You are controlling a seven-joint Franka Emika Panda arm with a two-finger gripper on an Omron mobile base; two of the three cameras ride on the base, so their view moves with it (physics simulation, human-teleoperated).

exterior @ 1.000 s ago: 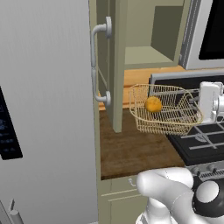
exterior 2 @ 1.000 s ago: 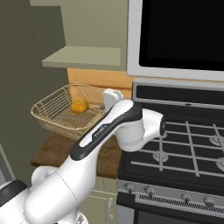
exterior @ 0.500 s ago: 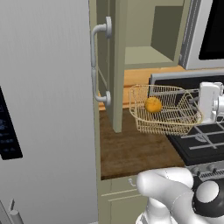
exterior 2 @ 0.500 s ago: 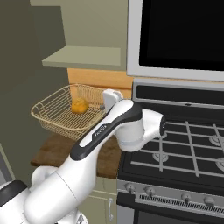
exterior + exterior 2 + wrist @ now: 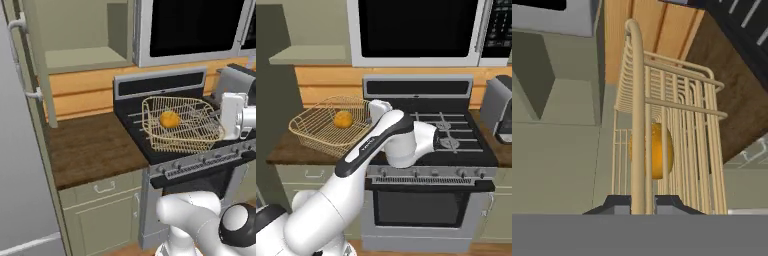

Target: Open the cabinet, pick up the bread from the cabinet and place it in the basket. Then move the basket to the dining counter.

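My gripper (image 5: pixel 220 118) is shut on the right rim of the tan wire basket (image 5: pixel 150 107) and holds it in the air over the stove's left side. The round orange bread (image 5: pixel 169 119) lies inside it. From the right base view the basket (image 5: pixel 311 135) hangs left of my hand (image 5: pixel 372 114), with the bread (image 5: pixel 343 119) near its far wall. In the hand view the rim wire (image 5: pixel 638 100) runs up from between my fingertips (image 5: pixel 643 201), and the bread (image 5: pixel 659 150) sits behind the mesh. The cabinet (image 5: pixel 35 65) stands open at the left. The dining counter is out of view.
A black stove (image 5: pixel 446 130) sits under a microwave (image 5: pixel 190 25). A short brown worktop (image 5: pixel 90 147) lies between the stove and the grey fridge (image 5: pixel 20 175). A grey appliance (image 5: pixel 498 107) stands right of the stove. The open cabinet door juts out over the worktop's left end.
The whole picture has shifted: the base has driven to the right, bringing more of the stove and microwave into view. The basket with the bread stays in my shut gripper.
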